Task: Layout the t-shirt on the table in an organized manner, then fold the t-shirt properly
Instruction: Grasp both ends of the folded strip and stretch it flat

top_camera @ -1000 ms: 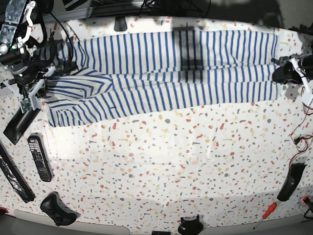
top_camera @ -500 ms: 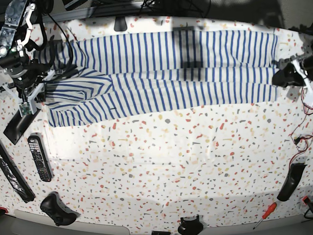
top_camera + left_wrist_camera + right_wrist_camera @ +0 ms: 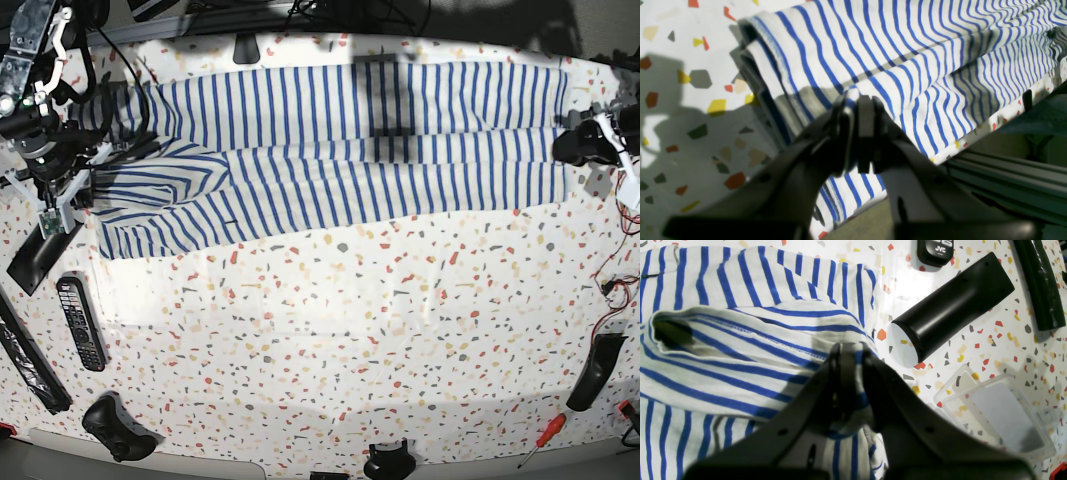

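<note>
Stretching across the far part of the worktop, the t-shirt lies as a long striped band folded lengthwise, its lower flap overlapping the upper one. Compared with a second ago, the end of the band on the left arm's side has shifted up and slightly inward: the left claw now sits higher beside the cloth's edge, and the fold line there looks straighter. In the left wrist view its jaws stand almost together over a pinch of striped fabric, so it seems clenched on the hem, though whether the grip is loosening I cannot tell. The right claw has hardly moved; it is clamped on a bunched fold of the t-shirt at the sleeve end, where the cloth remains rumpled and doubled over. Judging from this, the arms are tensioning the band to flatten it, and the sleeve end needs smoothing next. Nearby lie a black cylinder and a remote.
</note>
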